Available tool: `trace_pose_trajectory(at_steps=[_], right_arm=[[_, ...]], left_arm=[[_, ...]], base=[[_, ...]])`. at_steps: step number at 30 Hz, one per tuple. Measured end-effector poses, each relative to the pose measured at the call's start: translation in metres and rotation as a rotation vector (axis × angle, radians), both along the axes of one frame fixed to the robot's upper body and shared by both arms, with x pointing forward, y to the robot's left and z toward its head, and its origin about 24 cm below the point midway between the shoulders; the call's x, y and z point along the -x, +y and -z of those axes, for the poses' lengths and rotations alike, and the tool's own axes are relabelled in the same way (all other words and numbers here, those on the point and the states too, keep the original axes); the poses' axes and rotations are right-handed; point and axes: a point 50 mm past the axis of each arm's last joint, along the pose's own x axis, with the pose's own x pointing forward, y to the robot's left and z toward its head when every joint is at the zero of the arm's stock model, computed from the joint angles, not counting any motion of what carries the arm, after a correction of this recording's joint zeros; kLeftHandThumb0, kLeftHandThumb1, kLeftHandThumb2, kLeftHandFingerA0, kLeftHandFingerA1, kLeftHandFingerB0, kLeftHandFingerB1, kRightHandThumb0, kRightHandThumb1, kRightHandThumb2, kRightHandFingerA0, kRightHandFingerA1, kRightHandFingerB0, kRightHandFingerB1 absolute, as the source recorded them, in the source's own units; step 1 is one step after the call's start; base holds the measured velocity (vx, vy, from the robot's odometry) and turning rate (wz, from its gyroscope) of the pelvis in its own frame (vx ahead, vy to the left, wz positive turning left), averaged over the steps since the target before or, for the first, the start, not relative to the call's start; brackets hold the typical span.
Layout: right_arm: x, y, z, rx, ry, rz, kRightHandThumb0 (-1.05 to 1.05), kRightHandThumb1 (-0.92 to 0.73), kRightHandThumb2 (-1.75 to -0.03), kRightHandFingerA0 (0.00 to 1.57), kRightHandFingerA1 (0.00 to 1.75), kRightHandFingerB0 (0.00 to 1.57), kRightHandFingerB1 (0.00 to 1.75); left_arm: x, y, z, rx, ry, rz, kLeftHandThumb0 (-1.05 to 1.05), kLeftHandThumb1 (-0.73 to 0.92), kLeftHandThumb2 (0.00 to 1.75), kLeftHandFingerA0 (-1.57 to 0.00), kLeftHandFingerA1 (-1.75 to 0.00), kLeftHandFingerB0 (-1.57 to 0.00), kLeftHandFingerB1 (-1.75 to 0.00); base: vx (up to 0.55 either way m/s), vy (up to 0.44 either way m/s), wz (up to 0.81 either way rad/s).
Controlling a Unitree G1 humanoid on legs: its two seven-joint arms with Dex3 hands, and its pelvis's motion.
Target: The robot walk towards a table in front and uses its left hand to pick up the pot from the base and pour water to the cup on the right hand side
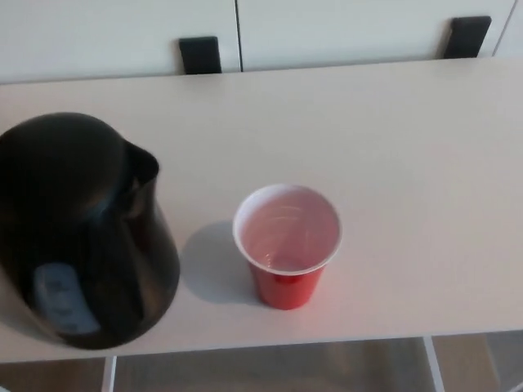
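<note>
A black kettle-like pot [82, 229] stands upright at the left of the pale table [392, 131], near its front edge. Its spout points toward the far right, and a pale water gauge shows low on its side. To its right, a short gap away, stands a red cup [287, 243] with a white inside; whether it holds any water I cannot tell. The pot's base is hidden beneath it. Neither of my hands appears in the head view.
Two black handles show behind the table's far edge, on pale cabinet fronts. The table's front edge runs along the bottom, with a white frame [433, 363] below it.
</note>
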Motion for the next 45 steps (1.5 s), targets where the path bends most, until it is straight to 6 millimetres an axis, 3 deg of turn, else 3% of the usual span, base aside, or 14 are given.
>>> trace_pose_trajectory(at_steps=[1, 2, 3, 7, 8, 9, 10, 11, 17, 23, 40, 41, 44, 45], right_arm=[[0.0, 0.0, 0.0, 0.0, 0.001, 0.001, -0.12, -0.55, -0.56, 0.6, 0.52, 0.31, 0.35], [0.001, 0.0, 0.001, -0.001, 0.003, 0.004, -0.11, -0.56, -0.56, 0.56, 0.51, 0.3, 0.35], [0.001, 0.0, 0.001, -0.002, 0.001, 0.003, -0.12, -0.55, -0.56, 0.58, 0.51, 0.31, 0.35], [0.004, 0.002, 0.002, -0.008, 0.006, 0.0, -0.13, -0.56, -0.56, 0.6, 0.53, 0.29, 0.35], [0.003, 0.002, 0.002, -0.007, 0.005, -0.003, -0.11, -0.56, -0.56, 0.61, 0.52, 0.29, 0.35], [0.004, 0.0, 0.001, 0.0, 0.004, -0.006, -0.11, -0.56, -0.56, 0.61, 0.52, 0.29, 0.35], [0.004, 0.0, 0.001, 0.001, 0.004, -0.007, -0.1, -0.39, -0.86, 0.58, 0.7, 0.18, 0.51], [0.003, 0.0, 0.001, 0.001, 0.002, -0.01, -0.15, -0.53, -0.55, 0.62, 0.52, 0.3, 0.35], [0.003, -0.001, -0.002, 0.018, -0.005, -0.022, -0.18, -0.52, -0.55, 0.65, 0.52, 0.32, 0.37], [0.008, 0.007, -0.001, 0.014, 0.008, -0.03, -0.15, -0.51, -0.55, 0.67, 0.49, 0.35, 0.36], [-0.002, 0.006, -0.002, 0.042, 0.011, -0.038, -0.19, -0.52, -0.55, 0.66, 0.51, 0.33, 0.37], [-0.003, 0.006, -0.002, 0.045, 0.011, -0.042, -0.1, -0.36, -0.85, 0.59, 0.69, 0.2, 0.51], [-0.004, 0.007, -0.001, 0.049, 0.009, -0.05, -0.09, -0.37, -0.85, 0.59, 0.7, 0.21, 0.51], [-0.004, 0.007, -0.001, 0.05, 0.008, -0.051, -0.14, -0.53, -0.56, 0.64, 0.55, 0.3, 0.35]], left_arm=[[0.001, 0.001, -0.003, -0.002, 0.003, 0.007, -0.15, 0.47, 0.55, -0.51, -0.45, -0.38, -0.38], [0.003, 0.002, -0.004, 0.005, 0.011, 0.008, -0.09, 0.33, 0.81, -0.36, -0.58, -0.24, -0.51], [0.006, 0.002, -0.005, 0.013, 0.021, 0.012, -0.11, 0.51, 0.55, -0.48, -0.43, -0.39, -0.37], [0.021, 0.011, -0.013, 0.031, 0.065, 0.007, -0.1, 0.5, 0.55, -0.46, -0.43, -0.37, -0.37], [0.023, 0.012, -0.014, 0.036, 0.07, 0.012, -0.08, 0.33, 0.81, -0.39, -0.59, -0.23, -0.5], [0.022, 0.015, -0.019, 0.037, 0.068, 0.027, -0.08, 0.33, 0.81, -0.39, -0.59, -0.23, -0.5], [0.023, 0.016, -0.021, 0.037, 0.07, 0.034, -0.16, 0.48, 0.55, -0.5, -0.43, -0.35, -0.37], [0.029, 0.017, -0.021, 0.047, 0.088, 0.035, -0.15, 0.47, 0.53, -0.47, -0.41, -0.36, -0.35], [0.068, 0.022, -0.01, 0.14, 0.219, 0.027, -0.09, 0.47, 0.54, -0.43, -0.41, -0.37, -0.36], [0.082, 0.034, -0.014, 0.16, 0.255, 0.02, -0.13, 0.5, 0.54, -0.42, -0.4, -0.32, -0.35], [0.043, 0.029, -0.031, 0.07, 0.002, 0.065, -0.21, 0.47, 0.54, -0.43, -0.38, -0.36, -0.34], [0.037, 0.027, -0.034, 0.055, -0.022, 0.078, -0.23, 0.46, 0.54, -0.41, -0.37, -0.34, -0.33], [0.022, 0.021, -0.043, 0.023, -0.083, 0.114, -0.18, 0.44, 0.54, -0.36, -0.37, -0.32, -0.33], [0.02, 0.02, -0.043, 0.02, -0.09, 0.117, -0.13, 0.45, 0.54, -0.36, -0.37, -0.33, -0.33]], base=[[-0.05, 0.051, -0.12], [-0.06, 0.191, -0.01], [-0.06, 0.196, -0.19], [0.01, 0.134, 0.1], [-0.03, 0.119, 0.67], [-0.03, 0.1, 0.05], [-0.02, 0.097, -0.17], [0.0, 0.118, 0.01], [-0.04, 0.277, -0.18], [-0.01, 0.265, -0.15], [-0.05, -0.167, 0.03], [0.0, 0.0, 0.0], [0.0, 0.035, -0.03], [0.01, 0.132, -0.09]])
